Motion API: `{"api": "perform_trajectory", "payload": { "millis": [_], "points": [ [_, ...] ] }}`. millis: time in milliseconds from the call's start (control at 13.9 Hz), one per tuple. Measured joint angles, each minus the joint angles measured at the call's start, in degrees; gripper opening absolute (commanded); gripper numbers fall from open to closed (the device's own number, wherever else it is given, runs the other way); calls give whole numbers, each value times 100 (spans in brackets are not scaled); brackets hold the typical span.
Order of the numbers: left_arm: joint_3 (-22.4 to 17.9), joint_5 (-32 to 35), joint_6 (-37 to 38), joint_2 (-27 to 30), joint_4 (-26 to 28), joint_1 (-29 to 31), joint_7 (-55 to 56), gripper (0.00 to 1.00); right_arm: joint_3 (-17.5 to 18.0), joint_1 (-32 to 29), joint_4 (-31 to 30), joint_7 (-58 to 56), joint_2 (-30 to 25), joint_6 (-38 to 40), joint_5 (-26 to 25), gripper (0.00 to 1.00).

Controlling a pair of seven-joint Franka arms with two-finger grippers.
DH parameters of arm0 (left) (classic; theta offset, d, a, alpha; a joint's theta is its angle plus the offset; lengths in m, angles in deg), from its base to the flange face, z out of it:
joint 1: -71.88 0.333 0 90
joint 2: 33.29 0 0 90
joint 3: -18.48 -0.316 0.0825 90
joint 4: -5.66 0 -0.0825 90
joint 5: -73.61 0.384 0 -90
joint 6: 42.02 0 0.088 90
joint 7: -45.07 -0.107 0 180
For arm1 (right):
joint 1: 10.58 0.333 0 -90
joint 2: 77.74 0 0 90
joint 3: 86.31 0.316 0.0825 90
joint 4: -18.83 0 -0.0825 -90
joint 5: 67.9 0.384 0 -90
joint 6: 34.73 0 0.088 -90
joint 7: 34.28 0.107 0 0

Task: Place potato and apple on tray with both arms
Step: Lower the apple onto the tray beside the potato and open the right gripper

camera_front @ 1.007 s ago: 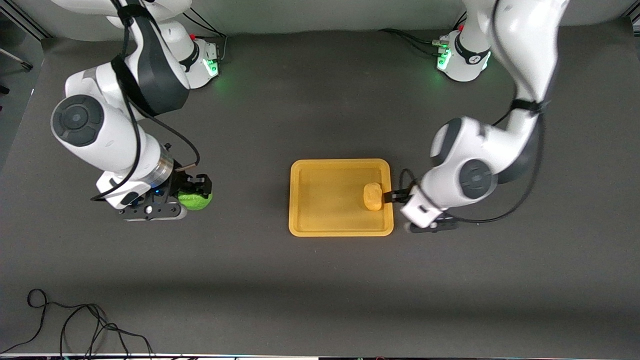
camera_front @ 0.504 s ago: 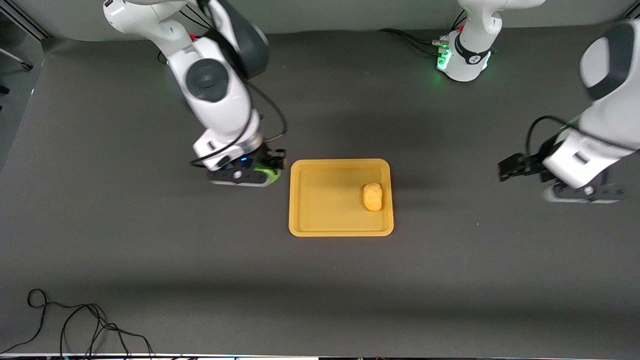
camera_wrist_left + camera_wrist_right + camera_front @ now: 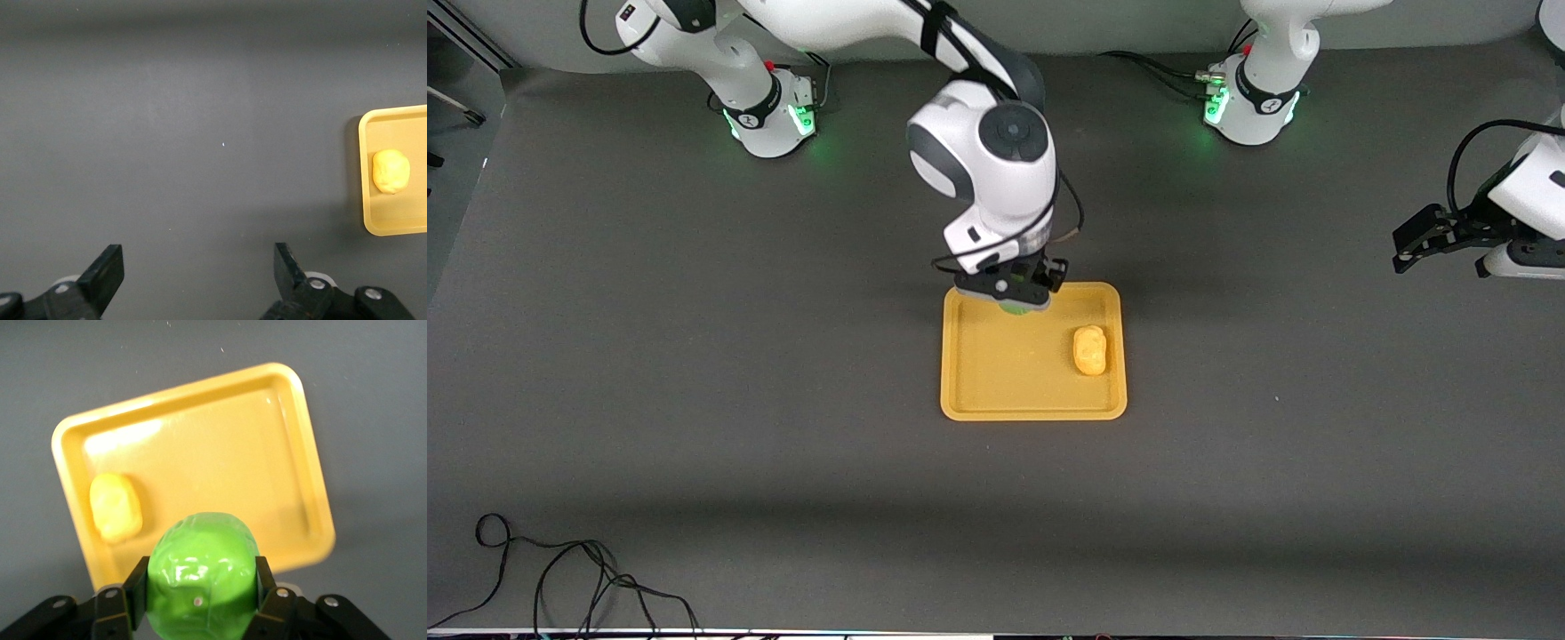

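In the front view, the right arm reaches from its base across the table [image 3: 694, 427] and bends down, so its claw [image 3: 1009, 293] hangs over the tray's [image 3: 1005, 391] edge nearest the robots' bases. Only a green sliver of the apple [image 3: 1014, 308] shows under the claw. The potato [image 3: 1089, 349] lies on the tray, toward the left arm's end of it. The left arm is pulled back to its own end of the table, well apart from the tray, with its claw [image 3: 1405, 249] in the air over bare table. A black cable [image 3: 560, 578] lies loose near the front camera.

The left wrist view shows that claw [image 3: 193, 273] spread wide with nothing between its fingers [image 3: 107, 273]. The tray [image 3: 365, 173] and potato [image 3: 390, 171] sit far off at the edge.

The right wrist view shows what the front view hides: the right claw [image 3: 201, 587] clamps the apple [image 3: 202, 570] between both fingers [image 3: 133, 593], above the tray [image 3: 313, 513]. The potato [image 3: 115, 507] rests inside the tray, near its rim. No writing can be read in any view.
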Motion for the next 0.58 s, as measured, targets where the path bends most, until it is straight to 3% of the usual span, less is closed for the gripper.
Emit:
{"api": "perform_trajectory", "payload": {
  "millis": [288,576],
  "points": [
    [2,0,74,-1,-6,0,-38,100,-25,-64,-8,0,806,-961,-178,53],
    [5,0,193,-22,-94,0,-50,100,-30,-61,0,0,1121,-1229,-207,53]
  ]
}}
